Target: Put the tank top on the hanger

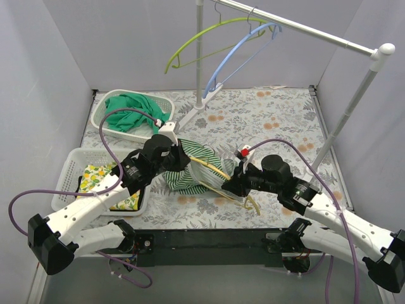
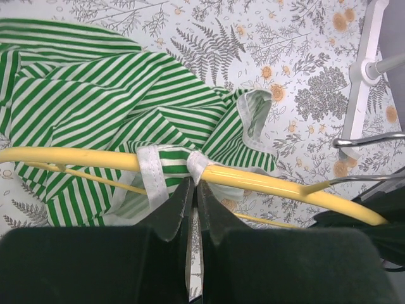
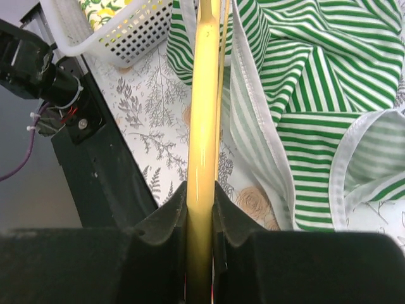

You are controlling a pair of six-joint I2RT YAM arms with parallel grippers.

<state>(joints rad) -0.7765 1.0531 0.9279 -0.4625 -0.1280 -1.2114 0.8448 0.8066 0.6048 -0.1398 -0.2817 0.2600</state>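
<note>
The green-and-white striped tank top lies bunched on the table's middle, draped partly over the yellow hanger. In the left wrist view one white-edged strap wraps the hanger's arm, and the striped body spreads beyond it. My left gripper is shut on that strap right at the arm. My right gripper is shut on the hanger's yellow arm, with the tank top lying to its left. Seen from above, the left gripper and right gripper face each other across the garment.
A white basket at the back left holds a plain green cloth. Another basket at the left holds a lemon-print cloth. A clothes rack's rail carries a lime-green hanger and a light blue hanger.
</note>
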